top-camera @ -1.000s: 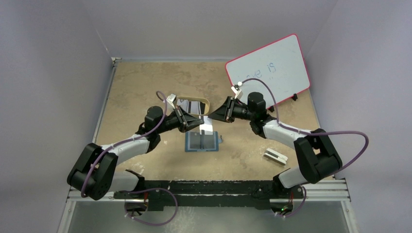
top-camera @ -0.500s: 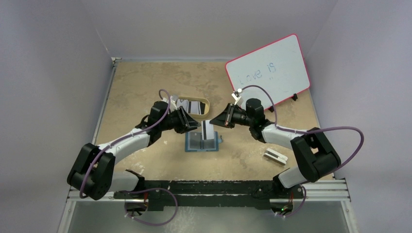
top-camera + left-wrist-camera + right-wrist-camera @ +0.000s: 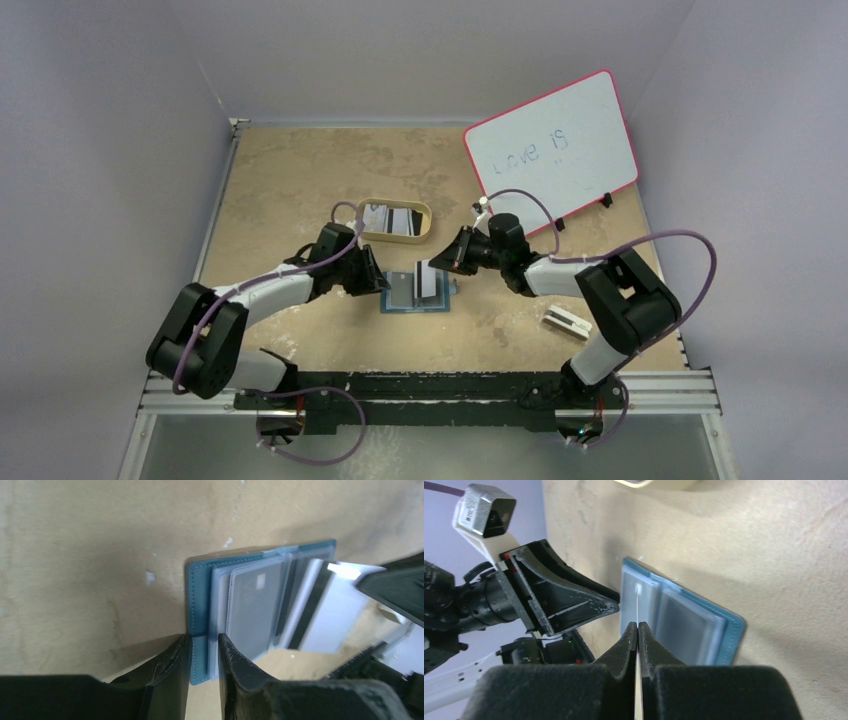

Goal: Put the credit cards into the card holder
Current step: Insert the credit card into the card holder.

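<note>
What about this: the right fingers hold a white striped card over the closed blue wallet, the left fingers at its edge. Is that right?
No: the blue wallet lies open, not closed; the left wrist view shows its clear inner pockets. The right fingers do hold the white striped card over it, the left fingers at its edge.
</note>
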You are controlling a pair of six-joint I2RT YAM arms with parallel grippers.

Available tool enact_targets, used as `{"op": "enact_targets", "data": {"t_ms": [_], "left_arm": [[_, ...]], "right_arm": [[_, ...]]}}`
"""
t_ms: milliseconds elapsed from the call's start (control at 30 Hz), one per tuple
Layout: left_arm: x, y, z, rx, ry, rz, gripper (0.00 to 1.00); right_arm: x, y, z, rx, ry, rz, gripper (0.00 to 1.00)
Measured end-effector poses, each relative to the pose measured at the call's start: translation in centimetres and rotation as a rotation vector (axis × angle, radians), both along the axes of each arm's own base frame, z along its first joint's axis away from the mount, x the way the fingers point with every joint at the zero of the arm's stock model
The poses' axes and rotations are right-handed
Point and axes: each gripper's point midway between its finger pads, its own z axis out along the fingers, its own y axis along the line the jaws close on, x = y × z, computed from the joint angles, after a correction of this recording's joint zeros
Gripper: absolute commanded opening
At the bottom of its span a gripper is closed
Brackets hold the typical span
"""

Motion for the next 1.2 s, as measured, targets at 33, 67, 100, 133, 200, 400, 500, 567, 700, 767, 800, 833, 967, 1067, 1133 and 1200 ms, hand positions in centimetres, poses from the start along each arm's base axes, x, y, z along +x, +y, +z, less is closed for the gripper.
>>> {"op": "enact_targets", "data": {"t_ms": [33, 67, 100, 133, 200, 400, 500, 567, 700, 767, 800, 833, 967, 1067, 1133, 1200], "left_arm": [[-0.1, 0.0, -0.3, -0.001, 0.005, -0.001, 0.24], [0.0, 0.0, -0.3, -0.003, 0.0, -0.001, 0.24], [0.1, -0.1, -0.3, -0.006, -0.006, -0.003, 0.23], [0.1, -0.1, -0.3, -0.007, -0.009, -0.004, 0.23], [0.3, -0.2, -0.4, -0.013, -0.018, -0.004, 0.21], [0.5, -0.4, -0.5, -0.02, -0.029, -0.004, 0.18], [0.5, -0.4, -0.5, -0.019, -0.029, -0.004, 0.17], [0.6, -0.3, -0.6, -0.017, -0.03, -0.002, 0.16], [0.6, -0.3, -0.6, -0.014, -0.028, 0.002, 0.15], [0.6, -0.3, -0.7, -0.015, -0.029, 0.003, 0.15], [0.6, -0.3, -0.7, -0.015, -0.029, 0.003, 0.15], [0.6, -0.3, -0.7, -0.015, -0.029, 0.003, 0.15], [0.7, -0.3, -0.7, -0.016, -0.033, 0.004, 0.15], [0.8, -0.4, -0.7, -0.018, -0.035, 0.003, 0.15], [0.9, -0.4, -0.7, -0.019, -0.037, 0.004, 0.15], [0.9, -0.4, -0.7, -0.02, -0.038, 0.005, 0.15]], "right_arm": [[-0.1, 0.0, -0.7, -0.011, 0.014, 0.001, 0.0], [-0.2, 0.0, -1.0, -0.018, 0.021, -0.001, 0.0], [-0.2, 0.0, -1.4, -0.024, 0.027, -0.004, 0.0], [-0.1, -0.1, -1.6, -0.029, 0.029, -0.008, 0.0], [0.0, -0.1, -1.9, -0.035, 0.031, -0.014, 0.0], [0.0, 0.0, -2.4, -0.043, 0.033, -0.015, 0.0], [0.1, -0.1, -2.6, -0.055, 0.026, -0.021, 0.0], [0.1, -0.1, -2.7, -0.063, 0.021, -0.022, 0.0], [0.1, 0.0, -3.0, -0.085, 0.0, -0.027, 0.0], [0.2, 0.0, -3.1, -0.097, -0.013, -0.029, 0.0], [0.1, 0.0, -3.1, -0.101, -0.017, -0.028, 0.0], [0.2, 0.0, -3.1, -0.104, -0.02, -0.028, 0.0], [0.2, -0.2, -3.2, -0.126, -0.033, -0.034, 0.0], [0.3, -0.4, -2.7, -0.134, -0.056, -0.041, 0.0], [0.2, -0.6, -2.2, -0.136, -0.073, -0.045, 0.0], [0.2, -0.7, -2.1, -0.139, -0.082, -0.045, 0.0]]}}
